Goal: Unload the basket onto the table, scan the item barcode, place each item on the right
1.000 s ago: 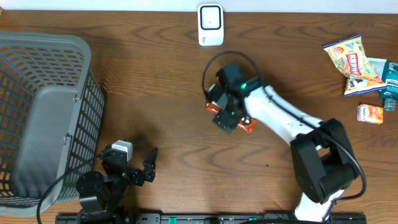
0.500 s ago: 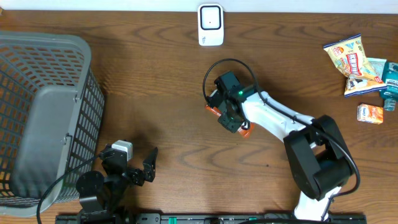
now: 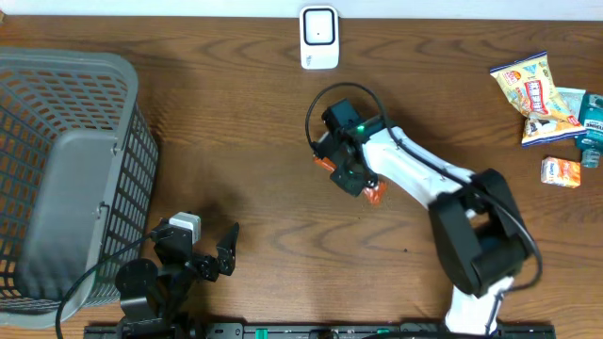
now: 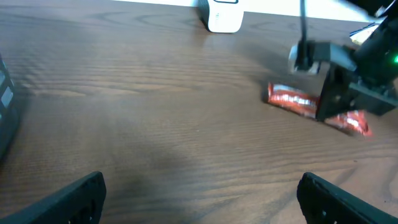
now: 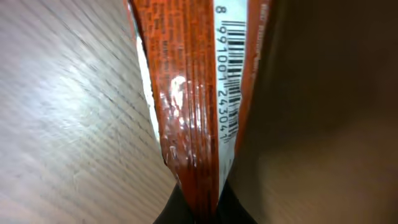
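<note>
Since a second earlier, the right gripper (image 3: 350,175) had edged toward the upper left and pinched shut on the orange snack packet (image 3: 374,195), which lay on the table at the middle of the overhead frame. Its barcode (image 5: 231,81) showed in the right wrist view. Grasping looked done; lifting and presenting it to the white scanner (image 3: 319,38) at top centre remained. The left gripper (image 3: 201,249) sat spread apart, lower left.

Grey mesh basket (image 3: 141,151) at far left on the brown wooden worktop (image 3: 236,122). Far right edge: yellow snack bag (image 3: 526,87) overlapping a pale packet (image 3: 563,105), teal packet (image 3: 593,115) beside, small orange box (image 3: 561,171) nearer.
</note>
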